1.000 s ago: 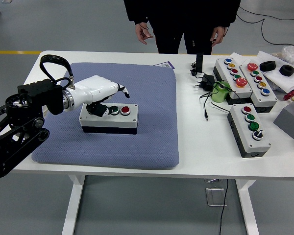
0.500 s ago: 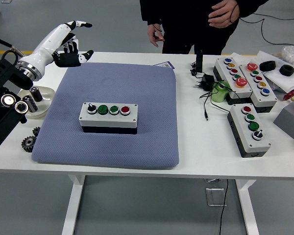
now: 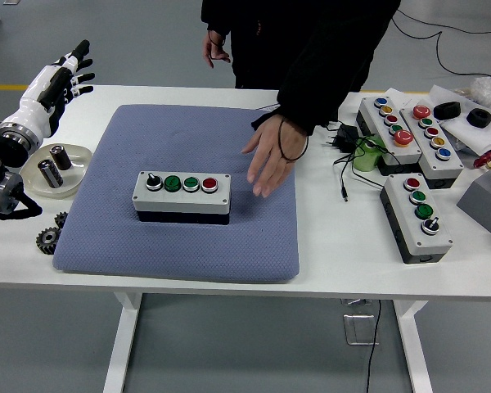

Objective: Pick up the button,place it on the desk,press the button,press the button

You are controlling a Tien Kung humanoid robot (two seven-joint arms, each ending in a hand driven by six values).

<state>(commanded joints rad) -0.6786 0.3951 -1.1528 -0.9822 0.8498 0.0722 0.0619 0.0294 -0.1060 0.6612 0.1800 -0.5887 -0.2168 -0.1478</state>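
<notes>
The button box point(image 3: 182, 197) is seen lying flat on the blue mat point(image 3: 180, 246), a little left of the mat's middle, with its long axis running left to right, nearly parallel to the near edge of the tabletop point(image 3: 327, 254). Its light top face is turned upward, and four controls are lined along it: a black knob at the left end, then two green buttons, then a red button at the right end.

The left hand point(image 3: 53, 82) is held up off the mat, above the far-left corner of the tabletop; its fingers point(image 3: 80, 51) are stretched out and released, with nothing grasped. The right hand is not seen.

A person's hand point(image 3: 270, 160) is reached in from the far side (dark sleeve, a band at the wrist) and is held open over the mat, just to the right of the button box and apart from it. Whether the palm touches the mat cannot be told.

A shallow dish point(image 3: 75, 176) is set on the tabletop left of the mat, and two dark cylinders point(image 3: 53, 166) are held in it. Two small gears point(image 3: 51, 236) are lying just in front of the dish.
</notes>
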